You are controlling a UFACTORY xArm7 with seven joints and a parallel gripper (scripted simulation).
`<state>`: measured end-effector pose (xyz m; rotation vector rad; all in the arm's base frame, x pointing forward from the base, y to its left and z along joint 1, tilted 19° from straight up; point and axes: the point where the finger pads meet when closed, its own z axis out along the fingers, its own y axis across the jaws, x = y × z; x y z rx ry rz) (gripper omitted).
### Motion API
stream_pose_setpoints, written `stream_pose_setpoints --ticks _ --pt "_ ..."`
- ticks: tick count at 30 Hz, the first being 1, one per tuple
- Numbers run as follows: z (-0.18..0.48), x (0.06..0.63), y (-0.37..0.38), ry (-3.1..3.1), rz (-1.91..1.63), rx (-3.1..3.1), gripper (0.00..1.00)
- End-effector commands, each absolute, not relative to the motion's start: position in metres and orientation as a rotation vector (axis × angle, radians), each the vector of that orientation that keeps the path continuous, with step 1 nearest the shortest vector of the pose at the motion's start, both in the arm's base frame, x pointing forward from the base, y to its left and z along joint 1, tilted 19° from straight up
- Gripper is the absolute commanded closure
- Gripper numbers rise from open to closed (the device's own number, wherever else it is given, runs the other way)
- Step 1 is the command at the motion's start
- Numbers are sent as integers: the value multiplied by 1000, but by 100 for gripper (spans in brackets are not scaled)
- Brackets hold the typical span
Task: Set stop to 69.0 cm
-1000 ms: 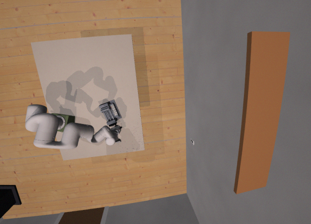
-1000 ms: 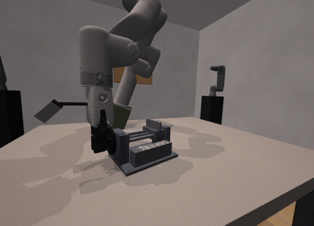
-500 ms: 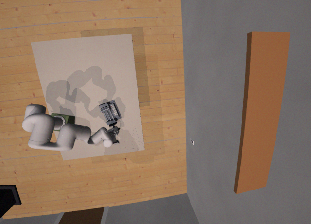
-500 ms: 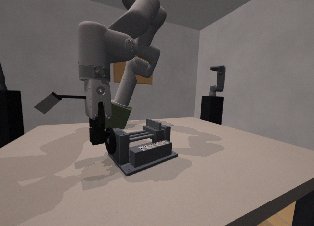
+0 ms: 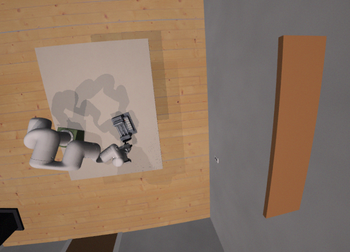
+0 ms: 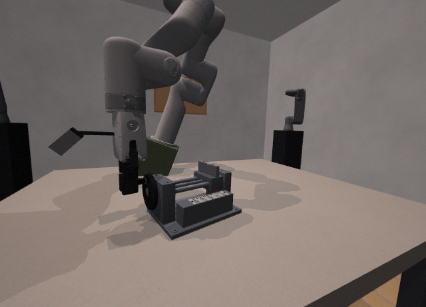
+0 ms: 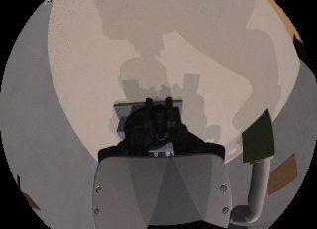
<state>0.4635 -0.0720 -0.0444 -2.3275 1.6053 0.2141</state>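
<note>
While the white arm (image 6: 137, 66) bent down from the upper middle of the exterior view, its jaws (image 6: 128, 183) were clamped narrow on the crank handle (image 6: 140, 182) of the black handwheel (image 6: 148, 192), left of centre in that frame. The handwheel sat at the near-left end of a grey stop fixture (image 6: 192, 200) resting on the beige counter (image 6: 275, 235). Two rods (image 6: 187, 185) ran from the handwheel end toward the stop block (image 6: 209, 174) at the far end, and a scale strip (image 6: 208, 197) with a small red marker lay along the front bar. In the top view the fixture (image 5: 123, 126) lay right of centre on the counter, touching the jaws (image 5: 126, 148) just below it.
</note>
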Motion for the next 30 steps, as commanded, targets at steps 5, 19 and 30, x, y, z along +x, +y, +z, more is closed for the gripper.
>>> stream_pose_setpoints --ticks 5,19,30 --pt "-57 457 -72 1605 204 -2326 94" --pt "-77 460 -65 1605 204 -2326 94" --pt "-86 471 -57 1605 204 -2326 94"
